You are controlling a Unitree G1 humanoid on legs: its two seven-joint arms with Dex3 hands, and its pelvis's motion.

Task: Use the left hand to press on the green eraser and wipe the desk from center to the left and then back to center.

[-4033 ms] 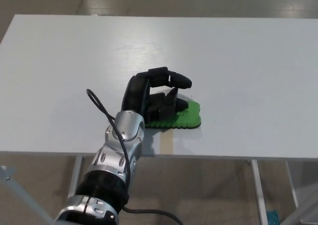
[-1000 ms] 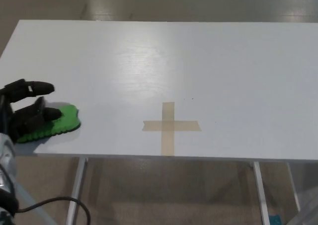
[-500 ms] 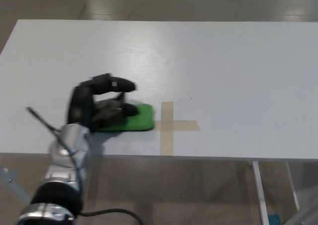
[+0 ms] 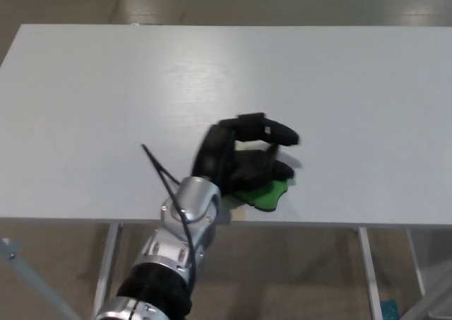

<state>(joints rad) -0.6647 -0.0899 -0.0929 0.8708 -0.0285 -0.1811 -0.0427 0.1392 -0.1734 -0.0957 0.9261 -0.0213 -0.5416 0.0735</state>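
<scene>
My left hand lies on the green eraser near the front middle of the white desk. Its black fingers curl down over the eraser and press it flat on the desk. Only the eraser's front right corner shows from under the hand. The silver forearm comes up from below the desk's front edge. The tape cross seen earlier at the desk's centre is hidden under the hand and eraser. My right hand does not show.
The desk's front edge runs just below the eraser. Metal desk legs and a tan floor show beneath it. A black cable loops off the forearm.
The hand has slid the eraser rightward from the desk's left side back to the centre, and now covers the tape cross. The camera has shifted a little.
</scene>
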